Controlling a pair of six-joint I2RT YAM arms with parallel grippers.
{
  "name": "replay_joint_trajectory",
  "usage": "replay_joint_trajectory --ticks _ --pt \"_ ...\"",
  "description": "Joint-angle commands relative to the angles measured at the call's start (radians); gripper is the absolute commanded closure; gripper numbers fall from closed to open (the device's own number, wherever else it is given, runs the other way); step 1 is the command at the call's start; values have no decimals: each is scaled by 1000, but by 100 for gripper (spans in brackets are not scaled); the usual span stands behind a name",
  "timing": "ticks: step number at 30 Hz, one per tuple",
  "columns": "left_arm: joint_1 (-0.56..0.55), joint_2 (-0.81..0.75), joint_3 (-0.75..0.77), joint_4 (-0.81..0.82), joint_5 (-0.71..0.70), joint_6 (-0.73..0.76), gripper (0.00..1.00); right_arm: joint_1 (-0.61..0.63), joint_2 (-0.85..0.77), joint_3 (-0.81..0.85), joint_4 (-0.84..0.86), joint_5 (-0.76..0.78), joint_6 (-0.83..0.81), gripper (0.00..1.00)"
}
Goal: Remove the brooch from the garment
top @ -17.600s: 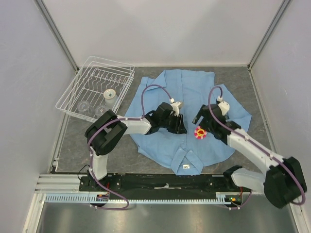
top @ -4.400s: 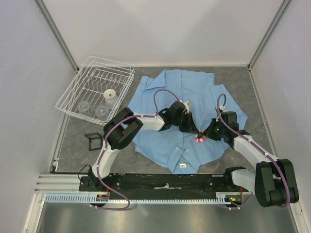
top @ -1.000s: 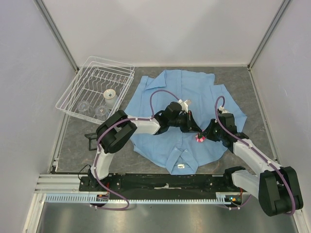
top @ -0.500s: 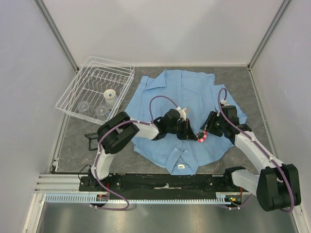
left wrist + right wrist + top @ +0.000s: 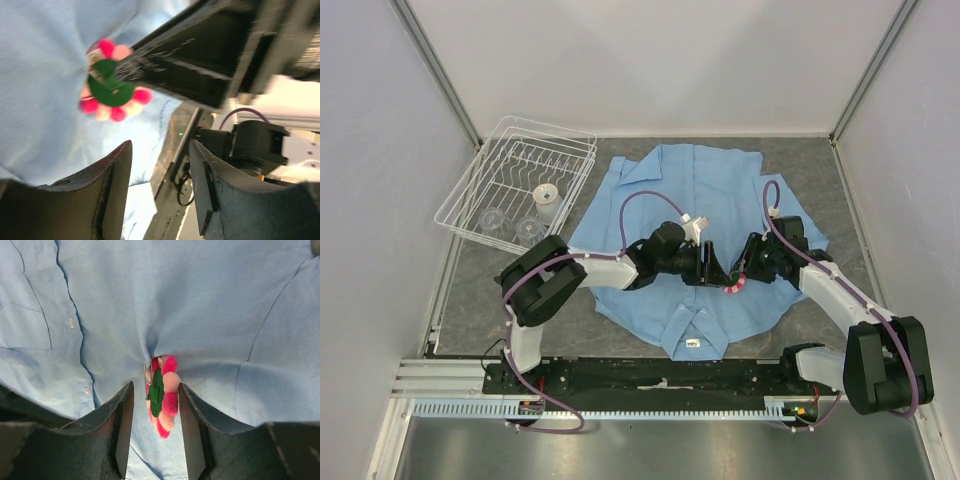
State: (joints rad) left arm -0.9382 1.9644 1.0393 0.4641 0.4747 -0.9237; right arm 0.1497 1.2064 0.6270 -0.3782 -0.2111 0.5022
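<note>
Right tool (image 5: 156,385): narrow, its 2 fingers closing on the brooch.
Brooch (image 5: 164,396): edge-on between the right tool's fingers, with the green backing toward 1 finger and the pink petals toward the other. It lies just beyond the left tool's tips.
Left tool (image 5: 160,150): wide, with nothing between its 2 fingers.
Garment (image 5: 210,300): spread on the tabletop (image 5: 800,160) beneath both tools, its cloth puckered at the brooch.
Dish rack (image 5: 517,150): well apart from the left tool, on its outer side.
</note>
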Motion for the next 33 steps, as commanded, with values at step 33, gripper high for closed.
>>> replay_joint_trajectory --ticks 33 --pt "15 90 -133 409 -48 -311 57 -101 -82 -256 335 -267 312 71"
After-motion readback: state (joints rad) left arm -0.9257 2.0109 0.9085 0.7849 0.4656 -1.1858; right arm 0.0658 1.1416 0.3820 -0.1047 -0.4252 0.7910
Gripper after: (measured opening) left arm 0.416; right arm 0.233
